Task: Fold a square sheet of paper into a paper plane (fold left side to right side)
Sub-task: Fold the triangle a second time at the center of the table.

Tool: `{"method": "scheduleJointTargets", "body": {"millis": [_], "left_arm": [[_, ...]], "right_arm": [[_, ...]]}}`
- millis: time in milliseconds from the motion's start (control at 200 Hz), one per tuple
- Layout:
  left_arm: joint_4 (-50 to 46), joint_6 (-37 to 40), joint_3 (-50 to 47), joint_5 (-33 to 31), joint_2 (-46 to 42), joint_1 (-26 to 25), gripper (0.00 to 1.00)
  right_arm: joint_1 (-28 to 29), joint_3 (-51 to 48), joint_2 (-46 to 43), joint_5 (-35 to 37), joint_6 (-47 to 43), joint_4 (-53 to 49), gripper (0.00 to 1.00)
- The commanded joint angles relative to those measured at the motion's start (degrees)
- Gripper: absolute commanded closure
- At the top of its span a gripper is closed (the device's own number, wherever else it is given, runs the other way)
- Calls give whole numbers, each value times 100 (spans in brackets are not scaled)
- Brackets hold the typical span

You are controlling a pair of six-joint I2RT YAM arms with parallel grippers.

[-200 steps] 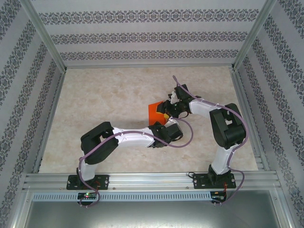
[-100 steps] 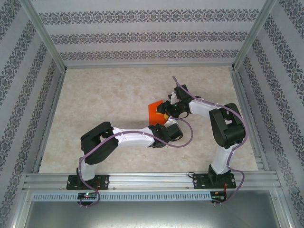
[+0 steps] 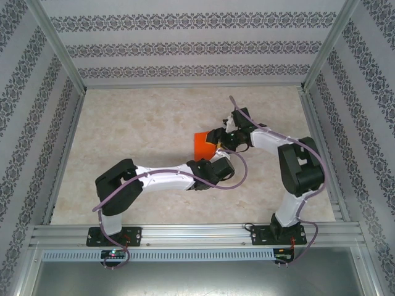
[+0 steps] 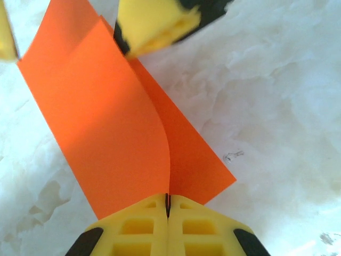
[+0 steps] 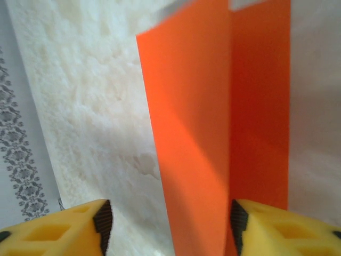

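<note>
The square sheet of paper (image 3: 201, 143) is bright orange and lies mid-table, partly folded, with one flap curling up off the lower layer. In the left wrist view the sheet of paper (image 4: 106, 122) rises to a thin edge, and my left gripper (image 4: 168, 205) is shut on that edge. From above, the left gripper (image 3: 207, 158) sits at the paper's near side. My right gripper (image 3: 217, 139) is at the paper's right side. Seen from its own wrist, the right gripper (image 5: 169, 226) is open, and the raised flap of paper (image 5: 197, 122) stands between its fingers, close to the right fingertip (image 5: 238, 221).
The pale marbled table (image 3: 129, 135) is walled by patterned panels and aluminium rails (image 3: 185, 233) along the near edge. The right arm's elbow (image 3: 300, 168) rises at the right. A yellow pad of the right gripper's fingers (image 4: 154, 24) hangs just beyond the paper.
My left gripper has closed onto the paper's raised edge. The right gripper has opened wider and drawn back slightly. The left arm's elbow has swung left.
</note>
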Motion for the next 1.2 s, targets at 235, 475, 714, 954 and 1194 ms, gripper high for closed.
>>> {"method": "scheduleJointTargets", "body": {"millis": [235,475,714,954,1194], "left_arm": [[992,-387,-853,2780,-878,1165,99],[1879,-632,-1586,4593,-1104,2128,97],[2053,-604,-1836,5156,-1066,2617,98],[1942,-518,-1744,5238,-925,2825,98],[1526,-215,-1454,5234,-704,2864,98]], "right_arm": [[-699,-1508,-1785,-159,101,1191,44],[-55,-2136,-1618,49,179,1399,78],[501,-2245,-1023,447,277,1455,99],[766,-2148,-620,629,195,1281,100],[856,-1885,-307,792,-65,692,100]]}}
